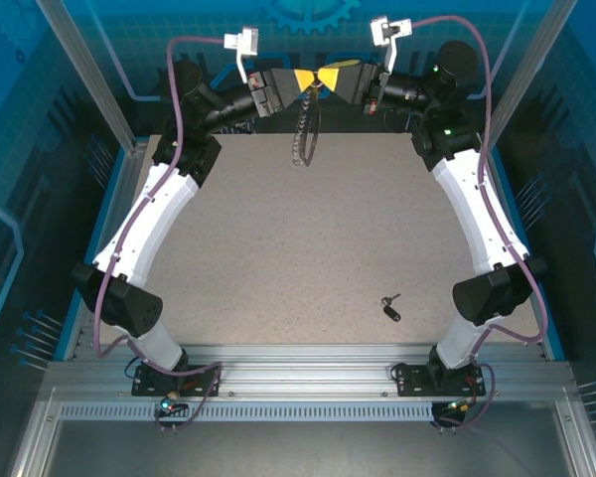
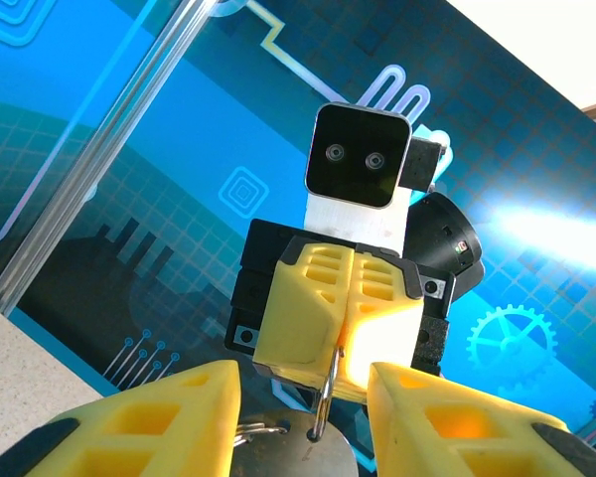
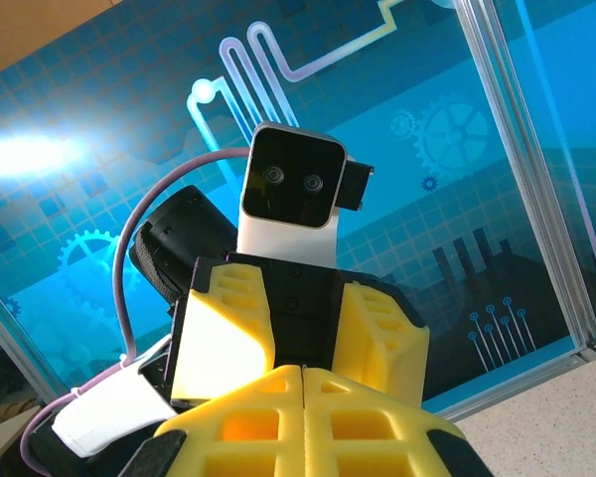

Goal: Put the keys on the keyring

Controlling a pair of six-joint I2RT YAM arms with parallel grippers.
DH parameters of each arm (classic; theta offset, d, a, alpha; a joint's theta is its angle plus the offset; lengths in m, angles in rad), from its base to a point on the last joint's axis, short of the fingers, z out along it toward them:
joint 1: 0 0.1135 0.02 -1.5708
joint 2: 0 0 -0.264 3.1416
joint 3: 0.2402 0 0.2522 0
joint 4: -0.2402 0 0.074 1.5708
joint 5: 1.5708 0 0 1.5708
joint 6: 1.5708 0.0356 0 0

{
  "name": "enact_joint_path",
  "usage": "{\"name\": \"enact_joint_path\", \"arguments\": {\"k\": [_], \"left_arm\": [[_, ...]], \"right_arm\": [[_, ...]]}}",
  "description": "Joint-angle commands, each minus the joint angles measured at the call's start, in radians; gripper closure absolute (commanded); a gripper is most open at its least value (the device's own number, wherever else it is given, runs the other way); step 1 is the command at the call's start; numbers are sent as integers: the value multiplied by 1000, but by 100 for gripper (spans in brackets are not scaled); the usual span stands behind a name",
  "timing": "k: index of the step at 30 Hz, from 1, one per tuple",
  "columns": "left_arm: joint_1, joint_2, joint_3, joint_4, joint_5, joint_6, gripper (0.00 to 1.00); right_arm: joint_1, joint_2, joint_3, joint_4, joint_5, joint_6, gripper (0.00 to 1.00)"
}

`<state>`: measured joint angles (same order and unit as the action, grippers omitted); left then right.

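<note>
1. Hanging at the far edge, the keyring (image 1: 301,137) is being pinched by the right gripper (image 1: 326,79) (fingers together).
2. The left gripper (image 1: 310,80) is being held opposite, fingers apart.
3. The key (image 1: 390,308) is being shown lying on the table (image 1: 268,248), well apart.

— How is the light from above?
— Bright and even. The counter (image 1: 308,248) carries only faint, soft shadows beside the arms.
— And the wrist cameras?
— The left pincer (image 2: 303,397) has blurred near fingers, and a white glare burns on the blue wall up to its right. The keyring (image 2: 323,402) glints between its fingers. The right pincer (image 3: 303,383) is soft too, with glare up to its left.
</note>
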<state>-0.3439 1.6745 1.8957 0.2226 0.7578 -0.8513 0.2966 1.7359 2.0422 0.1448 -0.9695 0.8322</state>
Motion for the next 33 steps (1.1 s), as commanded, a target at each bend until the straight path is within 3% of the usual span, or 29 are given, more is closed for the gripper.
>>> {"name": "enact_joint_path", "arguments": {"k": [1,6,15,21,29,33], "left_arm": [[-4,-30,-9,23,28,8,63],[-12,-26,-10,23,37,10,69],[-16,-34,-30,24,39,20,66],[-16,-42,-39,18,24,35,72],[-16,-40,-40,36,-18,44,67],[-16,-31,-33,47,-22,39,73]], "right_arm": [[12,8,10,7,18,-9,100],[12,9,7,7,23,-7,100],[5,8,-10,6,52,-5,100],[2,11,-15,21,47,8,100],[4,13,-20,24,32,10,100],[3,11,-23,22,31,8,100]]}}
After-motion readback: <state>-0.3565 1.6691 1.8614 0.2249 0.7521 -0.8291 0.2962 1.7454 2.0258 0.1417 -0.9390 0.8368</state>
